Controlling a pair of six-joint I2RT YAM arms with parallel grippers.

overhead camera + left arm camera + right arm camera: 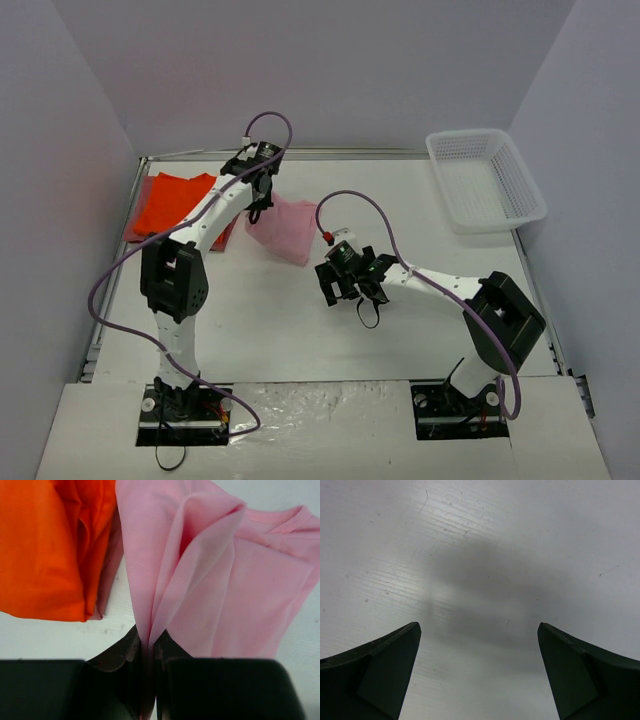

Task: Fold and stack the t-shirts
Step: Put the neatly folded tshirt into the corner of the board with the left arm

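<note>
The bright orange cloth t-shirt [168, 205] lies bunched at the far left of the white table [300, 340]. Just beside it, the left gripper [149, 644] is clamped tight on a pinched fold of the light pink cloth t-shirt [220, 580], which drapes from the pinch. The fabric is judged light, limp and slip-prone (best taken at a hem or edge). The right gripper [479, 675] hovers fully spread over the table, holding nothing.
</note>
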